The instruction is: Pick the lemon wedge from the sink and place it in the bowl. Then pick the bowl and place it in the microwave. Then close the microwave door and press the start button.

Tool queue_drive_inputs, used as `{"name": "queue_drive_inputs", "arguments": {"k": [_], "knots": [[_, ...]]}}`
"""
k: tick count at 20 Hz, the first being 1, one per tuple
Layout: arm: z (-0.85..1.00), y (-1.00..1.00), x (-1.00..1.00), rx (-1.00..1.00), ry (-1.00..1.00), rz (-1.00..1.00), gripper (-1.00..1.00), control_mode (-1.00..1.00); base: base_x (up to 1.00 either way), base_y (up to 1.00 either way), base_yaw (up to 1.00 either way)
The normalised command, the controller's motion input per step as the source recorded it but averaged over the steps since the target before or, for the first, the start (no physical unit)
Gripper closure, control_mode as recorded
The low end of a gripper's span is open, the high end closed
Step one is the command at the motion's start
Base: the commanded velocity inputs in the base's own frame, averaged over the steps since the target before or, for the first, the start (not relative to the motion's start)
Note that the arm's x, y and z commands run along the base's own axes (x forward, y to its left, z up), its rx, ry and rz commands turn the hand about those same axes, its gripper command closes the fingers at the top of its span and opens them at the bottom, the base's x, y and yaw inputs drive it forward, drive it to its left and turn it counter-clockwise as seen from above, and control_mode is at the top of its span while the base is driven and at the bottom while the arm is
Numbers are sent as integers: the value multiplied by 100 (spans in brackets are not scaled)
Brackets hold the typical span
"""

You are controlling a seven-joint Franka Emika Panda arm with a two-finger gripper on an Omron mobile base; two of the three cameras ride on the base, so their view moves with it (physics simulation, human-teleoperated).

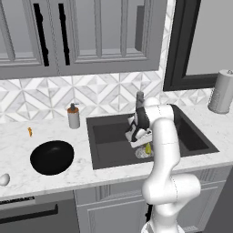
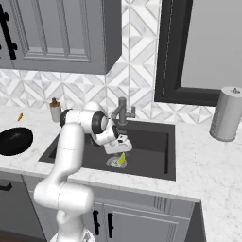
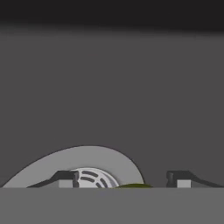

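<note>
Lemon wedge [image 2: 121, 159] down in the sink [image 2: 151, 142], lying on the round metal drain [image 2: 115, 162], pointed tip upward, seen in the left base view at [image 1: 148, 149]. In the hand view, just a thin yellow-green sliver [image 3: 134, 185] low at the bottom edge, between the two dark fingertips [image 3: 65, 178]. Resting at the drain probably because that is the low point of the basin floor, so no wall or faucet [image 2: 122, 111] crowding it and room on both sides for a finger.

Gripper [image 2: 119, 150] lowered into the basin right above the wedge, hand pointing down, arm bent over the counter edge. Fingers apart in the hand view, straddling the sliver with a gap to each side; not yet pressed against the fruit as far as can be judged, so parted and grasping nothing for now. Likely the closing stage of the first pick, with the wedge centred between the tips.

Further out: glossy black bowl [image 1: 52, 157] on the marble counter [image 1: 18, 141] left of the sink, well apart from the wedge, nothing inside it. Beside the basin a soap dispenser [image 1: 73, 116], a tiny orange bit [image 1: 30, 132] behind the bowl, a small white egg-like thing [image 1: 4, 179] at the counter's front edge. On the far right, a grey canister [image 2: 227, 113].
</note>
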Motion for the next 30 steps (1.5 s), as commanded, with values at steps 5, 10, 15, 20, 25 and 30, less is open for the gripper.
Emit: {"name": "queue_drive_inputs", "arguments": {"k": [5, 10, 15, 20, 25, 30], "knots": [[-21, 0, -42, 0, -2, 0, -100, -100, 0, 0, 0], [-22, 0, -29, 0, -1, 0, -100, -100, 0, 0, 0], [-41, 0, -42, 2, -3, 0, -100, -100, 0, 0, 0], [-38, 0, -53, 1, -6, 0, -100, -100, 0, 0, 0], [-29, 1, -71, 0, -12, 0, -100, -100, 0, 0, 0], [-9, 3, -61, 0, -13, 0, -100, -100, 0, 0, 0]]}}
